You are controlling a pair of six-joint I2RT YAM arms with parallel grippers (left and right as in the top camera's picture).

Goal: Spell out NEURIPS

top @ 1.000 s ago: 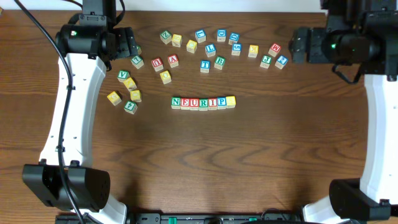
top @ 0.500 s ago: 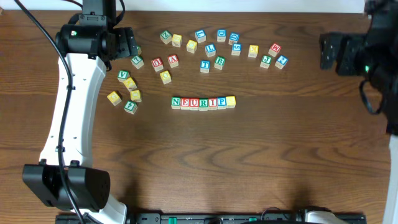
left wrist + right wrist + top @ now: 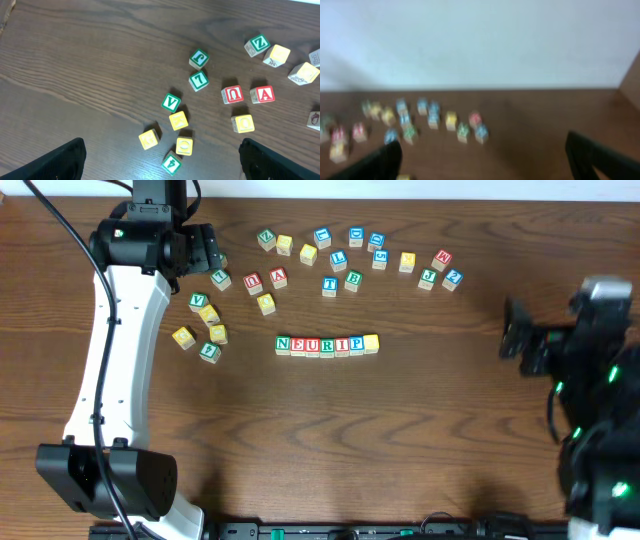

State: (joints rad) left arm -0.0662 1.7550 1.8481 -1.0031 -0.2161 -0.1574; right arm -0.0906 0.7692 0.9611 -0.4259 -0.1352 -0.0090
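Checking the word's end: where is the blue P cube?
Overhead, mid-table: the blue P cube sits between the red I cube and the plain yellow cube.

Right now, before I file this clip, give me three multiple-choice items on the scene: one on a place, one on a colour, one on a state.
1. Where does the lettered row lie?
A. Nearer the arm bases than the loose cubes
B. Mixed in among them
C. At the table's far edge

2. What colour tops the cube after the P?
A. Blue
B. Yellow
C. Red

3. How is the left tool?
A. Shut on a cube
B. Shut, empty
C. Open, empty

Answers:
1 A: the overhead view shows the row apart from the scatter, on the bases' side.
2 B: its top is plain yellow.
3 C: the left wrist view shows its fingers wide apart with nothing between them.
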